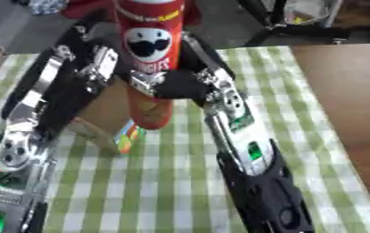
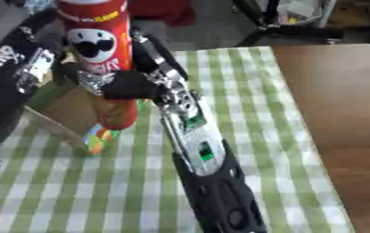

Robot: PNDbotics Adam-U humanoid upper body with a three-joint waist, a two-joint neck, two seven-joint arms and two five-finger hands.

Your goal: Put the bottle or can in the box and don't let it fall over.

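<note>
A tall red crisp can (image 1: 149, 50) with a moustached face stands upright, held in the air. My right hand (image 1: 177, 85) is shut on its middle, coming in from the lower right. The can's lower end (image 1: 151, 119) sits over the open brown cardboard box (image 1: 108, 111), which has a colourful flap (image 1: 127, 138) at its front. I cannot tell whether the can rests on the box's floor. My left hand (image 1: 98, 63) is held in the air beside the can, its fingers looking straight.
A green and white checked cloth (image 1: 164, 182) covers the table. Bare brown wood (image 1: 347, 100) runs along the right. Black stand legs (image 1: 299, 27) and clutter are on the floor beyond the far edge.
</note>
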